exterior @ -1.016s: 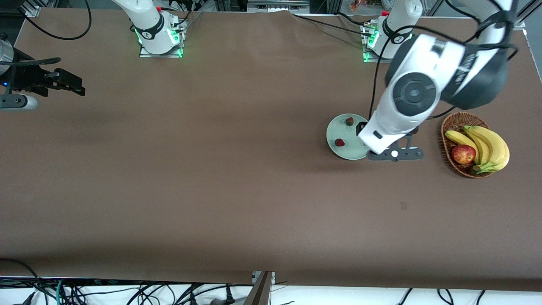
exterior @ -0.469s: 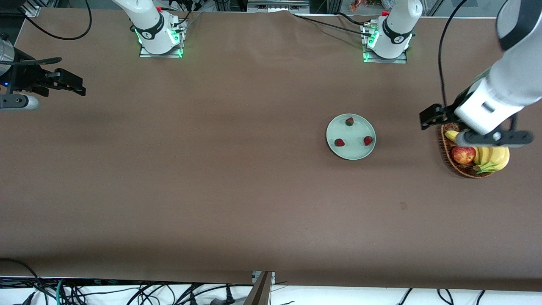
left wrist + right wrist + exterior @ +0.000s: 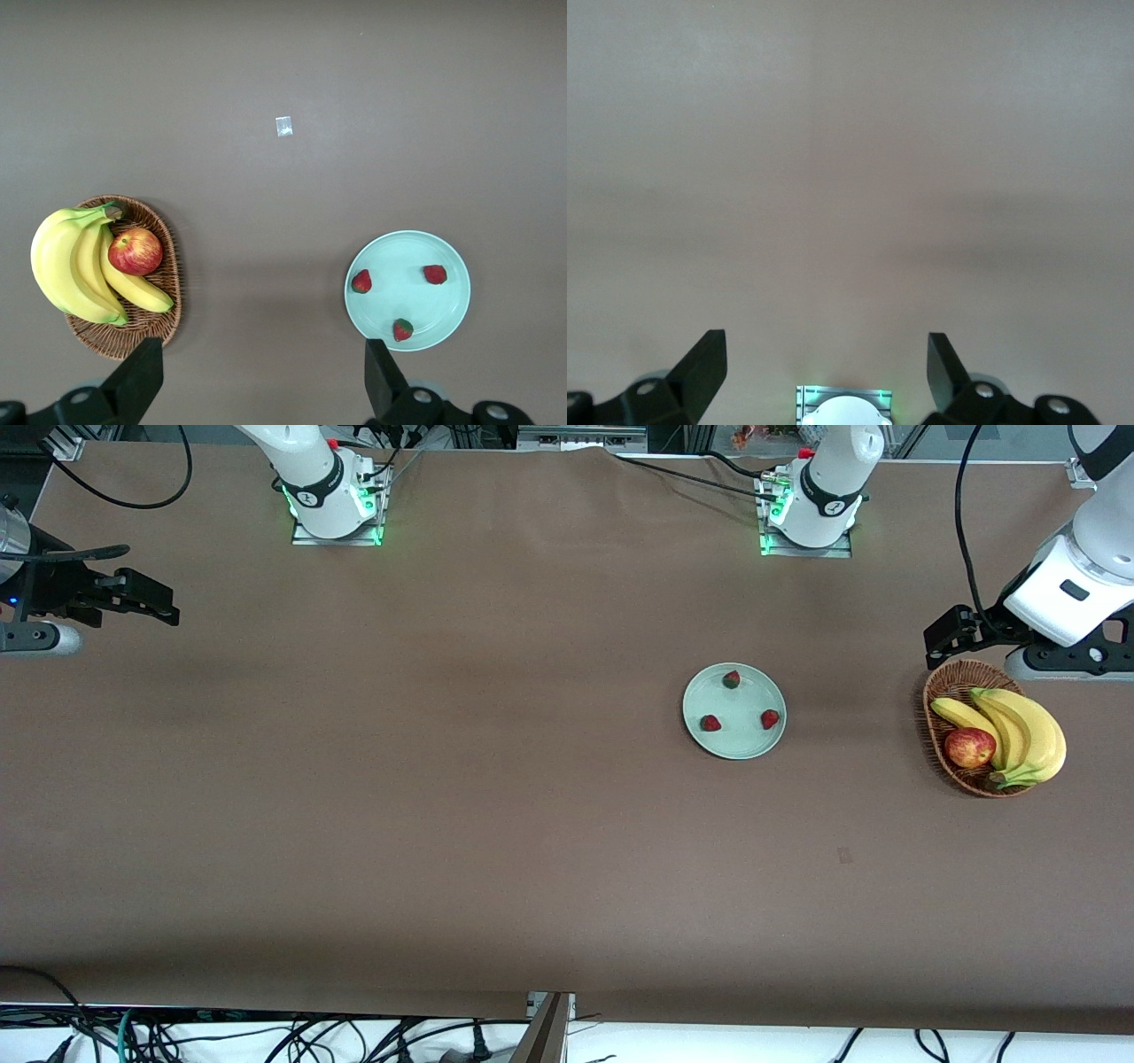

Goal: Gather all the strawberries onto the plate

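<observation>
The pale mint-green plate [image 3: 741, 737] lies on the brown table toward the left arm's end. Three strawberries lie in it, apart from each other: one [image 3: 731, 679] farthest from the front camera, one [image 3: 710, 723] and one [image 3: 770, 718]. The left wrist view shows the plate [image 3: 403, 261] with the berries [image 3: 361, 282], [image 3: 434, 274], [image 3: 403, 330]. My left gripper [image 3: 950, 640] is open and empty, up in the air over the table by the basket's edge; it also shows in the left wrist view [image 3: 263, 382]. My right gripper [image 3: 146, 593] waits open and empty at the right arm's end [image 3: 824, 367].
A brown wicker basket [image 3: 941, 691] with bananas [image 3: 1023, 731] and a red apple [image 3: 969, 747] stands beside the plate at the left arm's end; the left wrist view shows it too [image 3: 133, 329]. A small pale mark [image 3: 844, 856] lies nearer the front camera.
My left arm has drawn away from over the plate, past the basket, toward the left arm's end of the table. The third strawberry, earlier hidden under it, now shows in the plate.
</observation>
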You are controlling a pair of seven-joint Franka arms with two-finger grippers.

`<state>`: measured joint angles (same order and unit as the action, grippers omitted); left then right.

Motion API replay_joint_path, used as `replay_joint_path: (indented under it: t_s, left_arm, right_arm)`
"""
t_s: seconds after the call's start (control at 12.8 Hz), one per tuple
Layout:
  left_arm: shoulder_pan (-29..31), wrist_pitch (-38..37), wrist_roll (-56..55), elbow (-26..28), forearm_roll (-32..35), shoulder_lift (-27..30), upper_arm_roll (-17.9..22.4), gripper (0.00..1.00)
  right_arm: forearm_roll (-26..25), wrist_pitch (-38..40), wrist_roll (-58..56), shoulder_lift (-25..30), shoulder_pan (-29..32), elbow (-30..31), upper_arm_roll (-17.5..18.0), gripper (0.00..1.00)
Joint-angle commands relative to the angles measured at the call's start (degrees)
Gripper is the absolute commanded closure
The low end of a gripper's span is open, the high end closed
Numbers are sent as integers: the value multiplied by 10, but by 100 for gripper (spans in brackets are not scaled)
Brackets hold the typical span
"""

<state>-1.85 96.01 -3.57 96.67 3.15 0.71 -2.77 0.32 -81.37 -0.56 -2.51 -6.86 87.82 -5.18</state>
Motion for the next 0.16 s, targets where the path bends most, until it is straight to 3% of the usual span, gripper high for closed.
replay_joint_path:
  t_s: [0.0,0.08]
  left_arm:
    - [-4,0,26,16,-18,13,7,0]
    - [-4,-5,26,16,-18,12,7,0]
  right_arm:
    - [-9,-1,-1,5,4,3,6,0]
    - [-9,-1,-1,6,4,3,6,0]
